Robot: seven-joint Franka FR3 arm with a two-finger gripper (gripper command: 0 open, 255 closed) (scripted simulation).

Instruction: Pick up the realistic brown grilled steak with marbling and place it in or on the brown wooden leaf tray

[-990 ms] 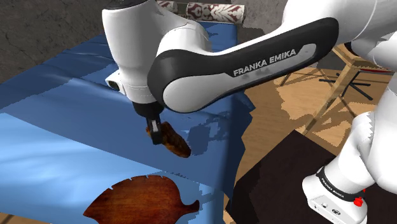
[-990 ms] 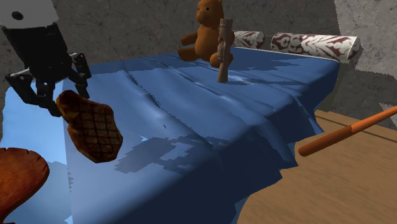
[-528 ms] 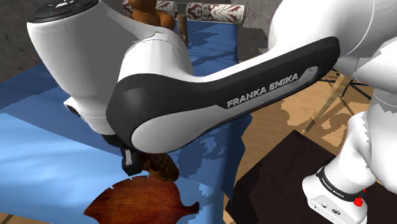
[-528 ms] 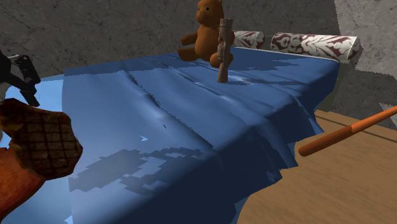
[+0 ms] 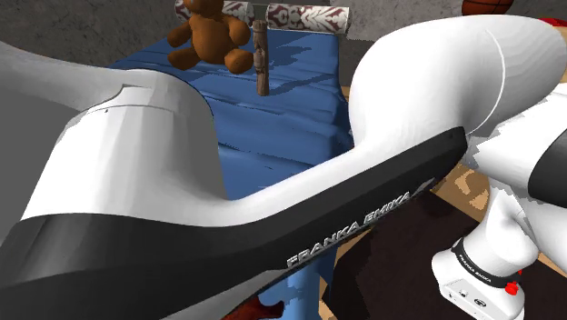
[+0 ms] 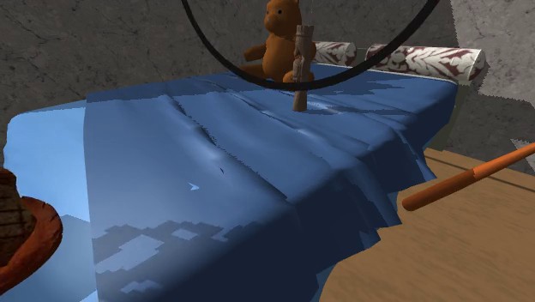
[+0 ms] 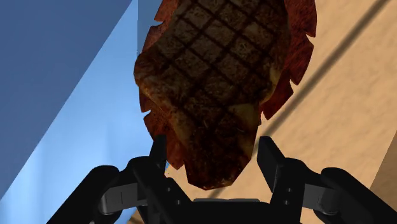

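My gripper clasps the steak by its narrow end over the leaf tray. I should lower gently, centre it, then release.

Rumpled blue cloth draped over the surface. Near its far edge, brown teddy bear seated just beside an upright wooden post. Along that edge, patterned bolsters. Over the wooden floor, a slanted orange-brown stick.
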